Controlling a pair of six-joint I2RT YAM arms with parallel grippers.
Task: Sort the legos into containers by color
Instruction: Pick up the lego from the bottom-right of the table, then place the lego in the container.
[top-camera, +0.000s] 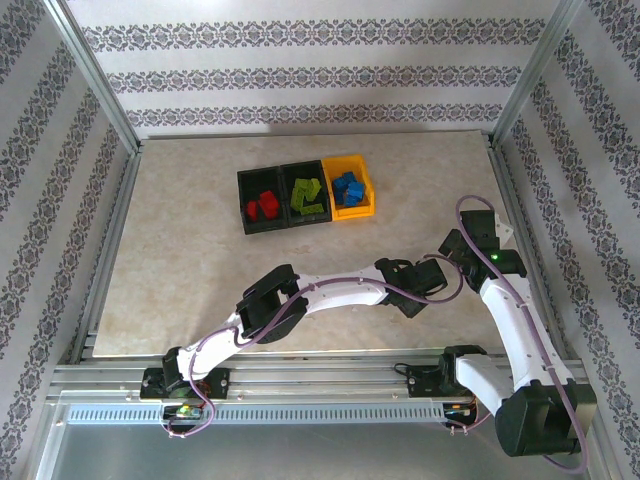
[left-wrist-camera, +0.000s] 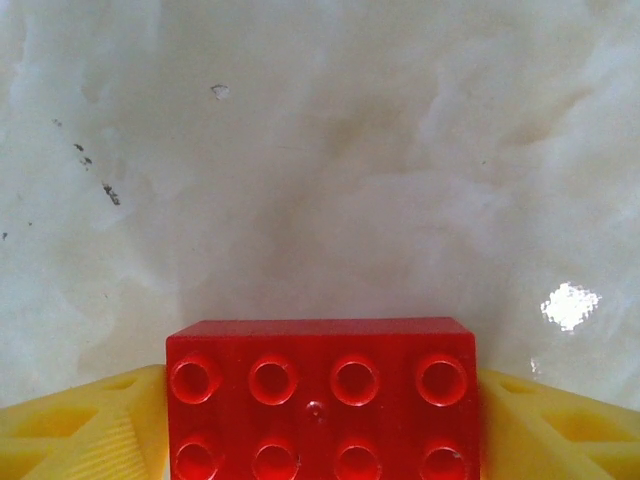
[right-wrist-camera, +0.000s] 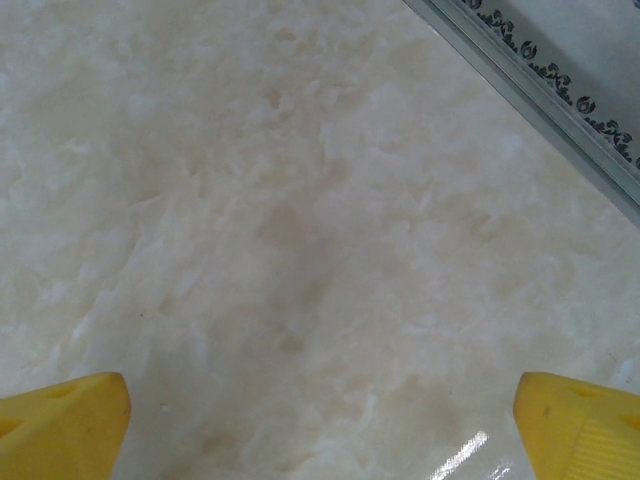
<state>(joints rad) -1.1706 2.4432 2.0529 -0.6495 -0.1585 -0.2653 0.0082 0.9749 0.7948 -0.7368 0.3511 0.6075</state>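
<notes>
While the left gripper (left-wrist-camera: 320, 388) clamps the red brick (left-wrist-camera: 320, 345), long axis finger to finger, the black bin (top-camera: 243, 200) holding red legos (top-camera: 265, 207) lies far and left of it, and the right gripper (right-wrist-camera: 322, 400) gapes empty.

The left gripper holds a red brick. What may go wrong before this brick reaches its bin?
1. The red brick is pinched only at its two short ends by the left gripper, so it may slip on the way.
2. The bin with red bricks touches the bin with green bricks; a release slightly off may drop it there.
</notes>
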